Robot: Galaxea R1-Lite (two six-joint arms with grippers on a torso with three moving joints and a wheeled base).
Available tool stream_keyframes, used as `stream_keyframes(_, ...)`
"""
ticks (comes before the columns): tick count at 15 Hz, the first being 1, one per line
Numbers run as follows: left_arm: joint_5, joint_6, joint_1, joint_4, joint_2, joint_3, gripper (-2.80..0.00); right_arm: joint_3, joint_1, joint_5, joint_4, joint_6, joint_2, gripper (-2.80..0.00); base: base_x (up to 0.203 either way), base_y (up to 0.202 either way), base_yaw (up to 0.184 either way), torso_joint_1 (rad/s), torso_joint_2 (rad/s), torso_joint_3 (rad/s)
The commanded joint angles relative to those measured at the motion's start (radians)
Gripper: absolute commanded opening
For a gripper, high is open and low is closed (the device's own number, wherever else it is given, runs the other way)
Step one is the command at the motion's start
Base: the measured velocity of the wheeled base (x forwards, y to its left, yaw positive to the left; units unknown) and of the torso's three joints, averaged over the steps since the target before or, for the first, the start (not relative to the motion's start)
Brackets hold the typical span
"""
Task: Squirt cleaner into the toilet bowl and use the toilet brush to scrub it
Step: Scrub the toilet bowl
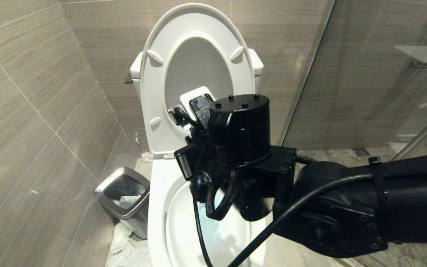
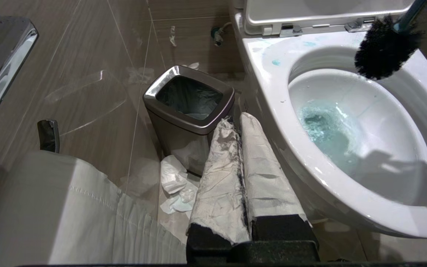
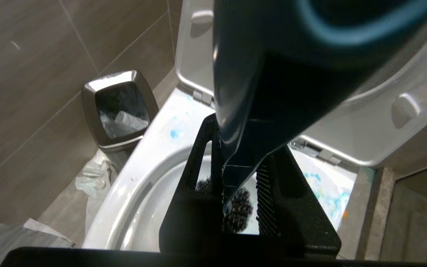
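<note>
Toilet brush (image 2: pixel 384 48) head above toilet bowl (image 2: pixel 272 96), waste bin (image 1: pixel 122 196) left of bowl

Brown tiled floor (image 2: pixel 98 92) has the steel waste bin (image 2: pixel 189 107) beside the toilet bowl (image 2: pixel 272 111), crumpled tissue (image 2: pixel 174 181) at its foot.

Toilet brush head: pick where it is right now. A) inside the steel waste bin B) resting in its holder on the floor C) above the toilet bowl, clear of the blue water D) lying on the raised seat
C: the left wrist view shows the black bristle head of the toilet brush above the rim of the toilet bowl, apart from the blue water; the right claw grips its handle.
</note>
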Motion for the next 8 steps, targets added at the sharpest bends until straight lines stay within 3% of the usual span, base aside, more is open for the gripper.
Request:
stream_keyframes(1, 0.000, 0.000, 0.001, 0.000, 0.001, 0.000, -2.80, -0.061, 0.000, 0.011, 0.049, 0.000, -0.041, -2.80, 0.000, 0.000, 0.000, 0.000, 0.00, 0.000)
stream_keyframes(4, 0.000, 0.000, 0.001, 0.000, 0.001, 0.000, -2.80, -0.137, -0.001, 0.064, 0.165, 0.000, -0.068, -2.80, 0.000, 0.000, 0.000, 0.000, 0.00, 0.000)
stream_keyframes(8, 0.000, 0.000, 0.000, 0.000, 0.001, 0.000, -2.80, -0.134, -0.024, 0.102, 0.174, 0.001, -0.091, -2.80, 0.000, 0.000, 0.000, 0.000, 0.00, 0.000)
